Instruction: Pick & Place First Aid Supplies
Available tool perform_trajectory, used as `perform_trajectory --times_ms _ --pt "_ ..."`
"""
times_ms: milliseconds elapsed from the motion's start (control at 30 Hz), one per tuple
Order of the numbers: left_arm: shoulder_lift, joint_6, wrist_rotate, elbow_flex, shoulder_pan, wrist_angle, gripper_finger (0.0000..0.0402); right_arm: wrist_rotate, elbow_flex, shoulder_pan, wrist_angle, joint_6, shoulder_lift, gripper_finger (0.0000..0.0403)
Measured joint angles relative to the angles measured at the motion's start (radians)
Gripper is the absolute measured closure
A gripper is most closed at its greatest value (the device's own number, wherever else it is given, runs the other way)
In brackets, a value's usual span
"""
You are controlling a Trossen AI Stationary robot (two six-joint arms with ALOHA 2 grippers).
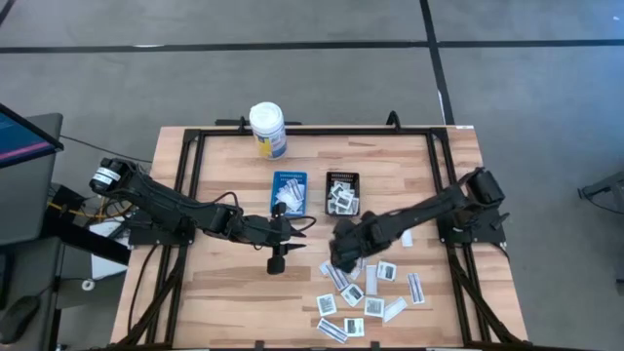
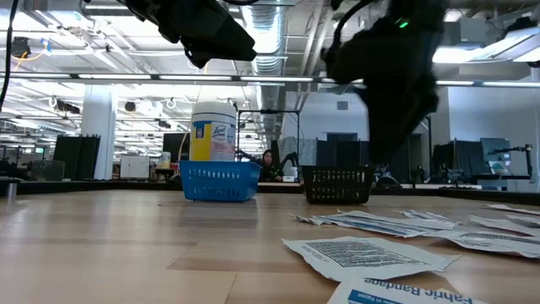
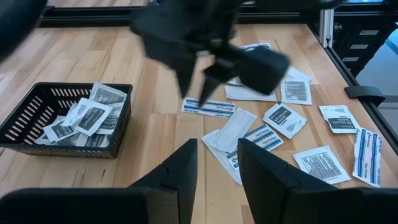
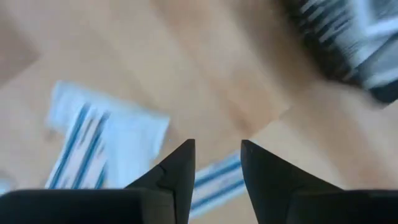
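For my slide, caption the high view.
Right gripper open above scattered first aid packets; left gripper waits open beside the blue tray and black tray.

You see white packets (image 3: 283,118) with dark grey print beside white strips (image 3: 209,107) striped in blue, all on pale blond wood (image 1: 224,292). One small tray (image 1: 290,182) is blue, the other (image 3: 25,124) black mesh, and the white bottle (image 1: 267,129) carries a yellow label.
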Motion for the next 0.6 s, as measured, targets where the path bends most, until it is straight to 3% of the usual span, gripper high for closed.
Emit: perform_trajectory --times_ms 233,600 --pt "0.000 0.000 0.000 0.000 0.000 0.000 0.0286 0.045 -0.021 0.082 0.006 0.009 -0.001 0.0278" --pt "0.000 0.017 0.000 0.000 0.001 0.002 0.0286 -0.011 -0.184 0.036 0.058 0.150 0.000 0.0266"
